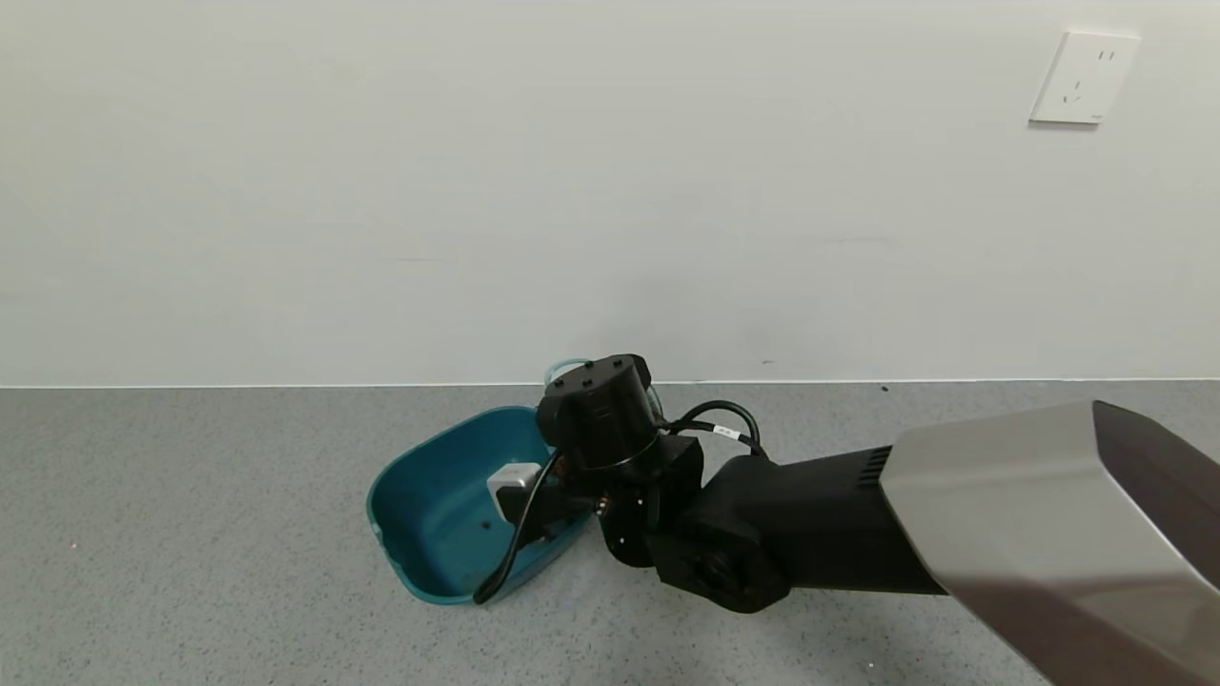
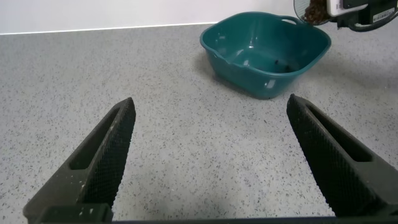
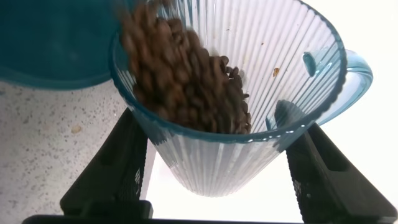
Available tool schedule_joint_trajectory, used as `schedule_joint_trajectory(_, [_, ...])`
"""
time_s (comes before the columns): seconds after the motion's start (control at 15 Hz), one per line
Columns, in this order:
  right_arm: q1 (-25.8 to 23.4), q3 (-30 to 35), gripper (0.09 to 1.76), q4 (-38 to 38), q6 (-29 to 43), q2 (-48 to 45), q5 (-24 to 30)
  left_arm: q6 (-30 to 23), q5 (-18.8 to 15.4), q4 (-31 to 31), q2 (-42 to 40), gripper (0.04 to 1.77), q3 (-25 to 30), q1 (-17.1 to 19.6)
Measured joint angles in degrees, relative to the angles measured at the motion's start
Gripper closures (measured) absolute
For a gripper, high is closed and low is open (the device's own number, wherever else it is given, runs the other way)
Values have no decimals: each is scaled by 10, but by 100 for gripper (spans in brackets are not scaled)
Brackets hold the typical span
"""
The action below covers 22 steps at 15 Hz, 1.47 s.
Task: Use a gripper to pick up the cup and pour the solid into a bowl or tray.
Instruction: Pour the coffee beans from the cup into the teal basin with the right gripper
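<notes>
My right gripper (image 3: 217, 168) is shut on the ribbed grey-teal cup (image 3: 242, 149), one finger on each side. The cup is tipped toward the dark teal tub (image 3: 50, 43), and the brown bean pieces (image 3: 186, 81) have slid to its lower rim. In the head view the right gripper (image 1: 548, 486) hangs over the tub's right part (image 1: 429, 495), and only a bit of the cup (image 1: 564, 366) shows behind the wrist. In the left wrist view the tub (image 2: 236, 53) holds a few beans (image 2: 277, 62), with the cup's mouth (image 2: 314, 9) above its far rim. My left gripper (image 2: 211, 155) is open and empty over the bare table.
The grey speckled table (image 1: 191, 534) runs back to a white wall (image 1: 477, 191) just behind the tub. A wall socket (image 1: 1085, 78) is at the upper right. My right arm (image 1: 953, 514) crosses the right side of the table.
</notes>
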Motion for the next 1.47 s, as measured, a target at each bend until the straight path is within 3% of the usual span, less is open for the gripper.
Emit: schedule_joint_trajectory(1.47, [14, 1, 51, -9, -20, 16, -26, 0, 0, 0, 0, 6, 0, 0])
